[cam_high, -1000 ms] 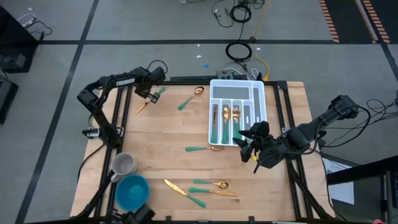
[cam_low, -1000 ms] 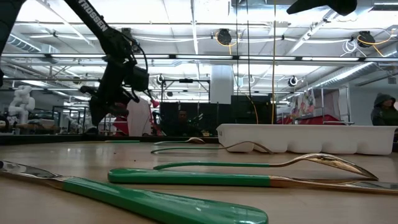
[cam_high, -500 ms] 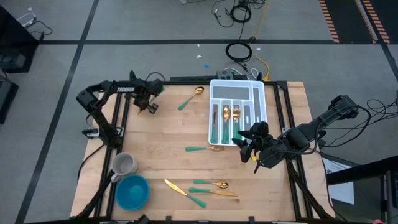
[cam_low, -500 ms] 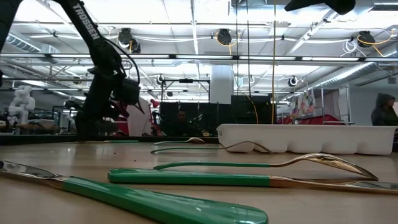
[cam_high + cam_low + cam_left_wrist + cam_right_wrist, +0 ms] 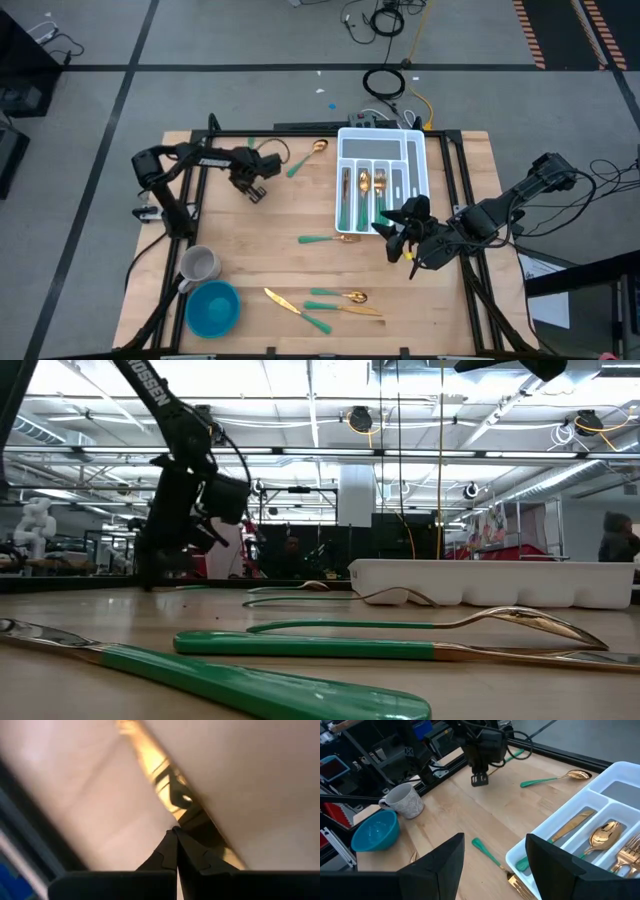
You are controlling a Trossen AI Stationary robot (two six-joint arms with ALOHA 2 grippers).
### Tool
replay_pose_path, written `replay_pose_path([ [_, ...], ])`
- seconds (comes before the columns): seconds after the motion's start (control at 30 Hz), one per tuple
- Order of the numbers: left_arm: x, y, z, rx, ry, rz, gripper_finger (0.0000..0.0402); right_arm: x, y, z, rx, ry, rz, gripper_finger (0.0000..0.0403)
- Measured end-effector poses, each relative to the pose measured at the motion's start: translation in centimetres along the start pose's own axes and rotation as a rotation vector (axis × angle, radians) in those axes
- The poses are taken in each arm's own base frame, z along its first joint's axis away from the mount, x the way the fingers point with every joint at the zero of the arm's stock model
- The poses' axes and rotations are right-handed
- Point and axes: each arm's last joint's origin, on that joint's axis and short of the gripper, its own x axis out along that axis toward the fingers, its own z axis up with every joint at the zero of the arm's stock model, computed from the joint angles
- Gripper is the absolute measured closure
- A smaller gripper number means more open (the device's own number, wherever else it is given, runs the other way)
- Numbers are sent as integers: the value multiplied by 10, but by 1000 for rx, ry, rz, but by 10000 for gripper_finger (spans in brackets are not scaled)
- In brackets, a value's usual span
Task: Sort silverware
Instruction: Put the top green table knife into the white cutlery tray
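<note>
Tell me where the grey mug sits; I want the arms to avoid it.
In the high view the grey mug stands near the table's front-left corner, just above the blue bowl and well left of the white tray.

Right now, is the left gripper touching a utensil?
Touching. The left wrist view shows the left gripper shut, its tips pinched on the gold end of the utensil, which runs on behind them.

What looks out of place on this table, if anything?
Loose silverware lies outside the white tray: a spoon near the far edge, one piece against the tray's near end, and a cluster by the near edge. Nothing looks spilled or damaged.
</note>
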Motion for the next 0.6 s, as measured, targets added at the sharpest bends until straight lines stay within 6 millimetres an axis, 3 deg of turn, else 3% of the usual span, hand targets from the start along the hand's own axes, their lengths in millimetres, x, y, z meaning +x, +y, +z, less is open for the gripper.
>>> replay_pose_path([
  [0.2,-37,-45,2,72,-103,-194,401,0,0,0,-13,1,0,200],
  [0.27,-55,-50,5,70,-169,-197,401,0,0,0,-14,1,0,200],
  [0.4,-70,-30,26,17,-274,-98,401,0,0,0,-13,7,5,200],
  [0.6,-49,36,52,-160,-225,-47,401,0,1,0,0,19,16,200],
])
